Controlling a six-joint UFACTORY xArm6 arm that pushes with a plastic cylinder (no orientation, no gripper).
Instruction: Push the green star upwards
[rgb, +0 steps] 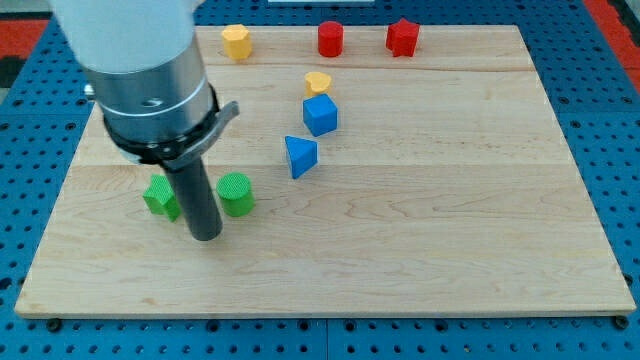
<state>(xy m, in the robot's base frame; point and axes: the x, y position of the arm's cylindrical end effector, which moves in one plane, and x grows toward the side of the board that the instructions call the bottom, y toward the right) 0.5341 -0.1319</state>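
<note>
The green star (159, 196) lies at the left of the wooden board (400, 260), partly hidden behind my rod. My tip (206, 236) rests on the board just to the right of and slightly below the star, between it and the green cylinder (236, 193). The rod stands close to both green blocks; I cannot tell whether it touches the star.
A blue triangular block (299, 156), a blue cube (321, 114) and a yellow heart (318, 82) sit at centre. Along the top edge stand a yellow hexagonal block (236, 41), a red cylinder (331, 39) and a red block (402, 37).
</note>
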